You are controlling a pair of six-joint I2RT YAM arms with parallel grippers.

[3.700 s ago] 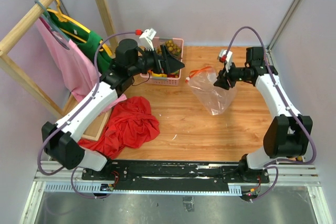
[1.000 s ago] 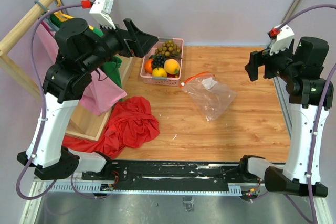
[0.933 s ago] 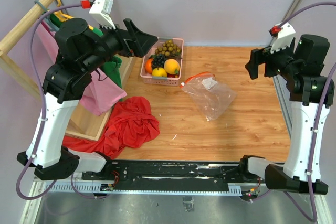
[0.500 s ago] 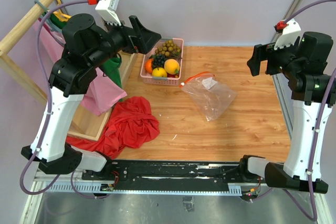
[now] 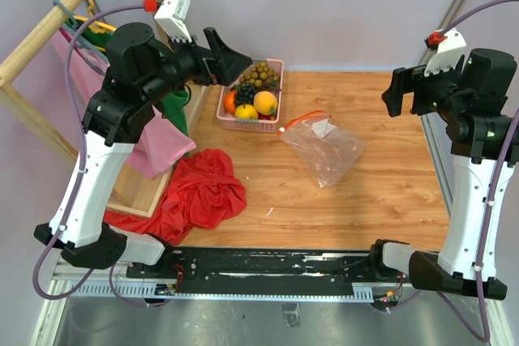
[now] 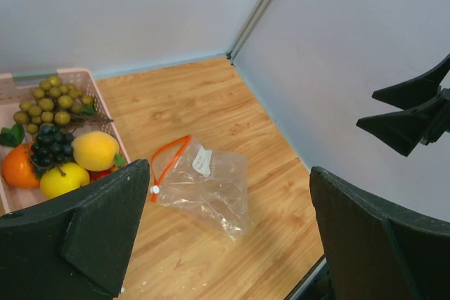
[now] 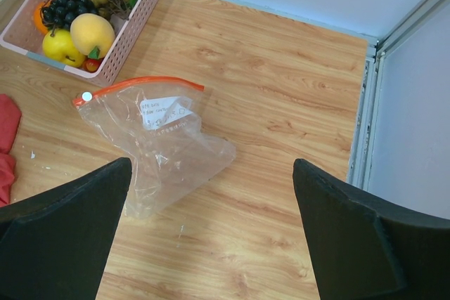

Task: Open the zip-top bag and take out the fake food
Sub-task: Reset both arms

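The zip-top bag [image 5: 324, 148] lies flat and crinkled on the wooden table, with its orange-red zip strip [image 5: 302, 118] toward the basket and a white label on it. Nothing shows inside the bag [image 6: 211, 184] [image 7: 165, 145]. The fake food [image 5: 255, 93] [image 6: 63, 152] [image 7: 84, 26] is piled in the pink basket [image 5: 251, 126]: a tan bunch, a dark bunch, and yellow and orange fruits. My left gripper [image 5: 229, 61] [image 6: 228, 173] hangs open high above the basket's left. High over the table's right side, my right gripper [image 5: 396, 91] [image 7: 211, 165] is open too. Neither touches anything.
A red cloth [image 5: 199, 192] is heaped at the front left. Pink and green garments [image 5: 130, 119] hang from a wooden rack [image 5: 45, 34] on the left. A metal rail [image 5: 431, 139] borders the table's right edge. Grey walls close the back and sides.
Since the oldest frame both arms have risen from the basket and the bag, and the bag now lies flat. Over the last second the left gripper drifted slightly right; bag and fruit stayed put.
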